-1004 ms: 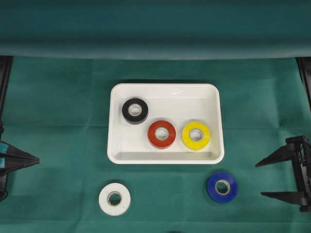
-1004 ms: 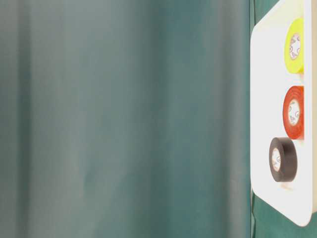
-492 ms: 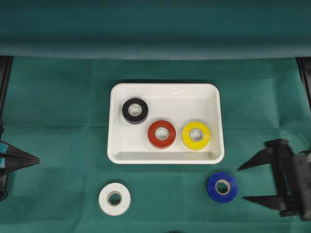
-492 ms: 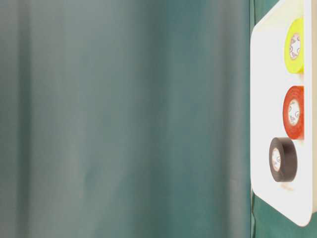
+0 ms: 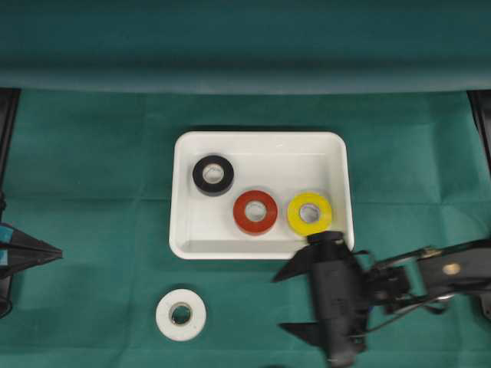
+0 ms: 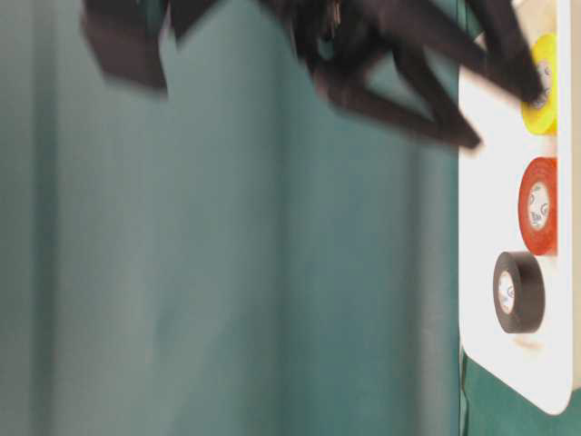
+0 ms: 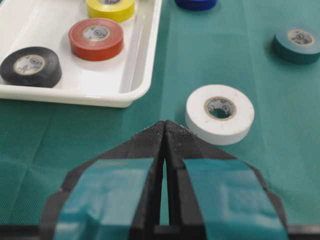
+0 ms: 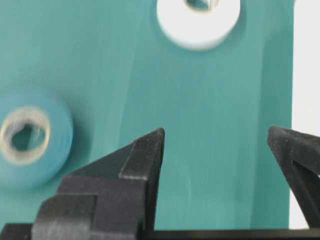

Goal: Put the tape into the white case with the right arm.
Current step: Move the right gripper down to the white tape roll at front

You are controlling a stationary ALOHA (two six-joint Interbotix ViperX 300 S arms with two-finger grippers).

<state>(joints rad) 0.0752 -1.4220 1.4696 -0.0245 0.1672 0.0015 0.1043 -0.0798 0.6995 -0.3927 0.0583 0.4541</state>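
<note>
1. The right arm (image 5: 430, 274) is a matte black jointed limb with thin dark cables looping along it and a small pale round fastener on its side.
2. Its right gripper (image 5: 295, 300) has two black fingers tapering to sharp triangular points, with no coloured patches.
3. The left gripper (image 7: 164, 131) is also black and pointed, each finger carrying a wrinkled light-blue tape patch, and its tips look finely roughened.

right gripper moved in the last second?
Yes. In the overhead view the right gripper has swung in from the right edge toward the left, now just below the white case front rim, jaws open and covering where the blue roll lay.
</note>
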